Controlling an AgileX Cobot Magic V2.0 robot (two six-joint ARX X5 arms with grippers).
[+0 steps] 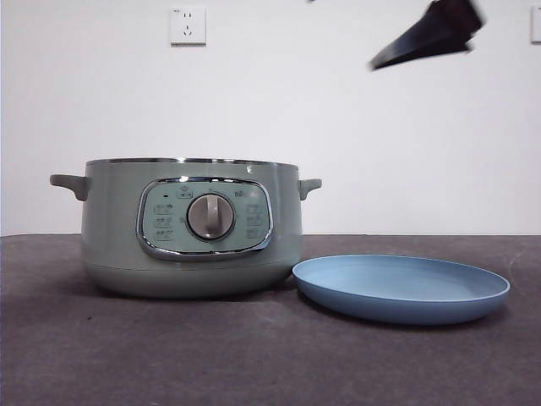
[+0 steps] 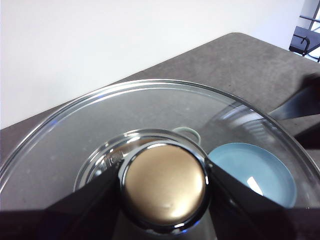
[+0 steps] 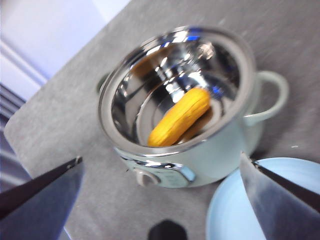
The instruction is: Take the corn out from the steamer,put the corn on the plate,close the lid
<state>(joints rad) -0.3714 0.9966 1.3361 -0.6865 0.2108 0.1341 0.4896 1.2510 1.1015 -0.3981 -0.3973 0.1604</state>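
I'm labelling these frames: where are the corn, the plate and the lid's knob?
corn (image 3: 180, 116): right wrist view, middle of the cob inside the steamer.
plate (image 1: 402, 278): front view, bare inner floor.
lid (image 2: 165, 184): left wrist view, top of its knob.

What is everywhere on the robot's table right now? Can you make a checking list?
Surface: dark grey table.
Steamer: open, no lid on it.
Corn: lying inside the steamer.
Plate: beside the steamer, nothing on it.
Lid: lifted off, held by its knob.
Clutter: nothing seen.
Left gripper: shut on the knob.
Right gripper: open, above the steamer and plate.
Cables: nothing seen.
Surroundings: white wall, socket.
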